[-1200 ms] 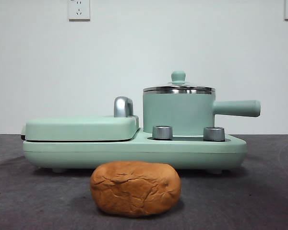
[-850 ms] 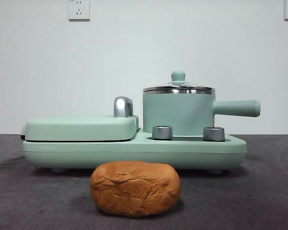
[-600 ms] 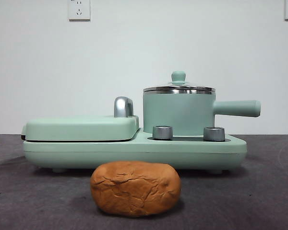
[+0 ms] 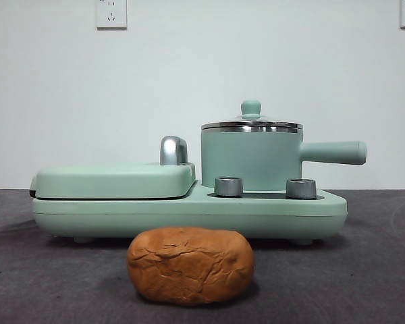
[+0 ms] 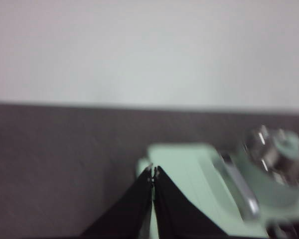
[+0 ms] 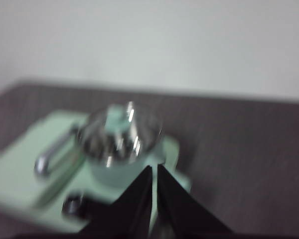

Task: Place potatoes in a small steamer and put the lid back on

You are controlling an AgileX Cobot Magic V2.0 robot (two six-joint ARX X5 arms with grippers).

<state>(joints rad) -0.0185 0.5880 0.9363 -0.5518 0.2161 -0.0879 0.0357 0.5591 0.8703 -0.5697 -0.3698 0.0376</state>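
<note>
One potato lying lengthwise across table, lid on steamer, both grippers closed, empty

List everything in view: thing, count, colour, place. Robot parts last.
potato: 1, orange-brown, on the table in front of the cooker.
small steamer: 1, mint green with steel rim, on the cooker's right side, handle pointing right.
lid: 1, clear glass, mint knob, on the steamer.
cooker base: 1, mint green, mid-table.
griddle cover: 1, mint green, chrome handle, on the cooker's left side.
knobs: 2, silver, before the steamer.
wall sockets: 2, white, top corners.
table: 1, dark grey.
left tool: 1, black, shut, above the cooker.
right tool: 1, black, shut, above the cooker.
</note>
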